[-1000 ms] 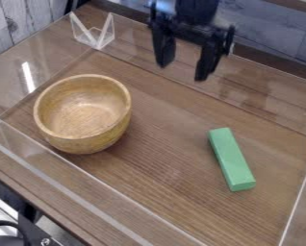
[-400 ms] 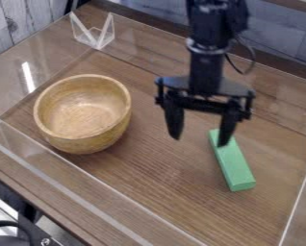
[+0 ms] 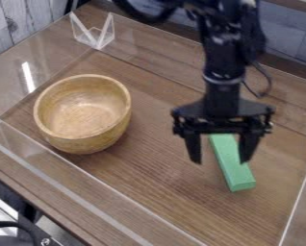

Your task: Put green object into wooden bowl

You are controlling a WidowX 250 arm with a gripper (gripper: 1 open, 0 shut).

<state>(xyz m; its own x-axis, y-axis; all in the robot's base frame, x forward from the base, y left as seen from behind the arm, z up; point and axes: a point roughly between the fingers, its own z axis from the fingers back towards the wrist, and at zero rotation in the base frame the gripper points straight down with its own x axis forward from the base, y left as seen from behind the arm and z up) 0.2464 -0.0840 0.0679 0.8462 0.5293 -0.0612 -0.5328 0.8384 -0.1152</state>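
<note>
Lower now, the gripper (image 3: 224, 140) is by the block (image 3: 230, 161), right of the bowl (image 3: 83, 112), jaws wide, nothing held; reaching step, next align and close.

Arm reaching down, jaws (image 3: 217, 152) spread wide

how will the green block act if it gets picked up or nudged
The green block looks stiff, since its edges run straight, so it probably won't sag when lifted. Lying flat on the table, with a long rectangular shape, it seems more apt to slide or swivel than roll. Its plain, matte-looking surface suggests a fair grip, though weight is hard to judge.
</note>
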